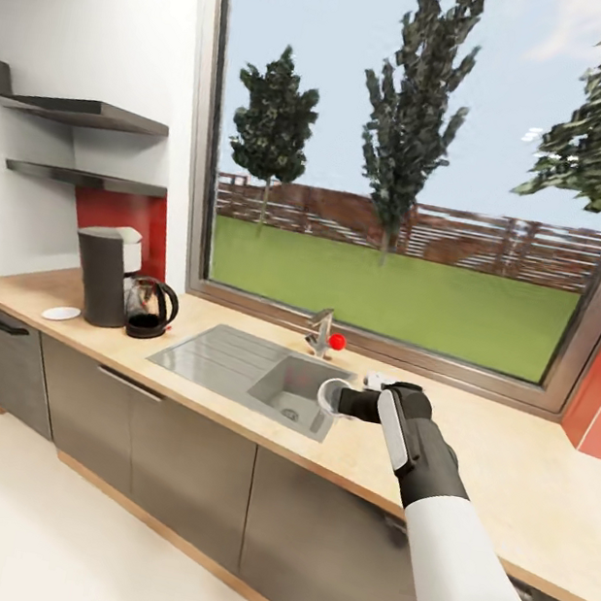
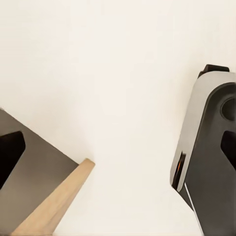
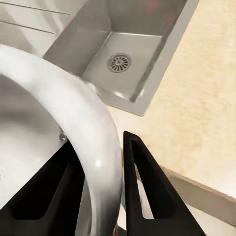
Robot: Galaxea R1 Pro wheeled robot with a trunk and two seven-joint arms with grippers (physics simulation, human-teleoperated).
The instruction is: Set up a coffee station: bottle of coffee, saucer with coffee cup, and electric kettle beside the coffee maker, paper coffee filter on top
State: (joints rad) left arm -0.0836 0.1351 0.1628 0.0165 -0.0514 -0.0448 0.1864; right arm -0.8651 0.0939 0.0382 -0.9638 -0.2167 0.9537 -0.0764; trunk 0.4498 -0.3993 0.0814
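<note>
The right gripper (image 1: 350,400) is clamped on the rim of a white coffee cup (image 1: 331,395), held above the sink (image 1: 231,359) at the countertop (image 1: 506,475) edge. In the right wrist view, 2 black fingers (image 3: 140,182) pinch the cup (image 3: 73,128) wall between them. Glazed and rigid, it likely handles light but slippery and breakable. The saucer (image 1: 61,313) waits beside the coffee maker (image 1: 105,274) and kettle (image 1: 149,306). The left hand is open, its fingers wide apart.
</note>
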